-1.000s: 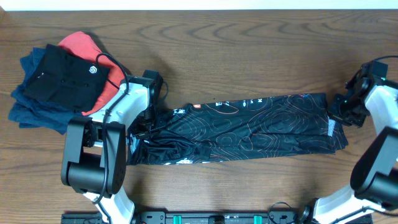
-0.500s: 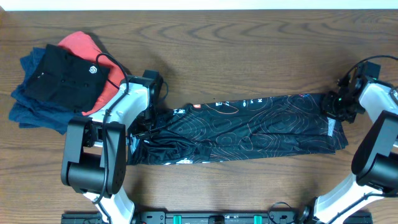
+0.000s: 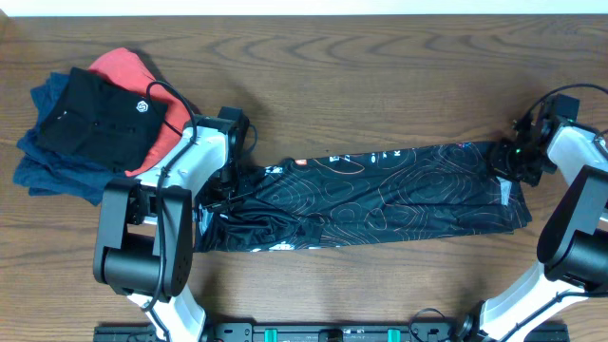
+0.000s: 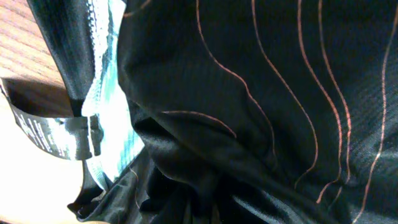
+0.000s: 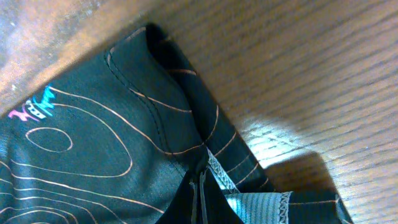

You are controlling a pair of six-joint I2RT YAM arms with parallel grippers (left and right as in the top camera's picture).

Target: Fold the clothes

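The black jersey (image 3: 380,195) with orange-white contour lines lies as a long strip across the middle of the table. My left gripper (image 3: 226,190) sits on its bunched left end, where creases run into it. In the left wrist view the cloth (image 4: 249,93) fills the frame and hides the jaws. My right gripper (image 3: 510,163) is at the jersey's upper right corner. In the right wrist view its dark fingertips (image 5: 200,199) are pressed together on the cloth (image 5: 93,143) beside a white-stitched hem.
A pile of folded garments sits at the far left: a plain black shirt (image 3: 100,119) on top, coral-red (image 3: 128,71) and navy (image 3: 47,161) beneath. The wooden table (image 3: 380,85) shows behind the jersey. The arm bases stand at the front edge.
My right gripper has moved left from beside the jersey onto its upper right corner. The left arm and the jersey's left end have not moved.
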